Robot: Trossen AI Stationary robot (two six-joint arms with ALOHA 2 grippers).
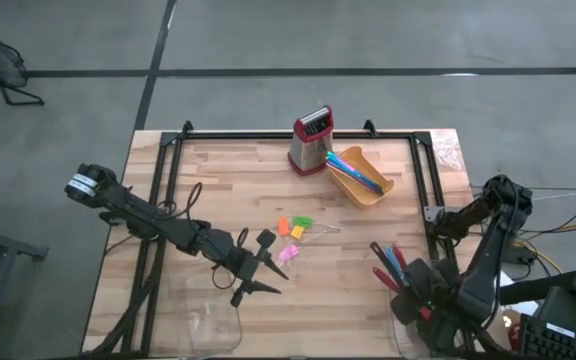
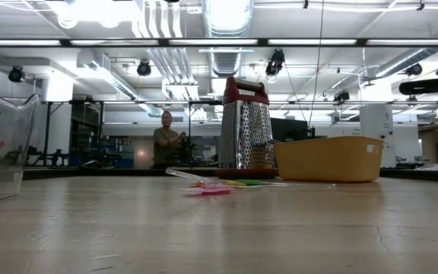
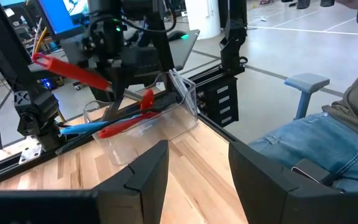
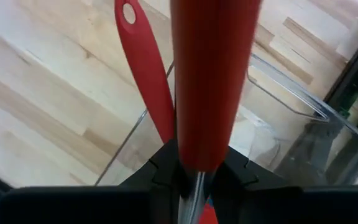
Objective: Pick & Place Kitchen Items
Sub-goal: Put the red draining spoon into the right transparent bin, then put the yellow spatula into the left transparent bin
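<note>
Taking the box grater (image 1: pixel 311 142) at the table's (image 1: pixel 218 190) far edge as landmark: well to its near left, our left gripper (image 1: pixel 265 268) hovers, fingers apart and empty. The small coloured pieces (image 1: pixel 293 227) lie nearer than it. Well to its near right, our right gripper (image 1: pixel 415 290) pinches a red utensil (image 4: pixel 211 81) above a clear tray (image 3: pixel 166 121).

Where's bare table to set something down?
Free: the wood left of the grater, behind the left gripper; also the strip between the coloured pieces and the right gripper. Crowded: around the yellow bin and near both clear trays.
</note>
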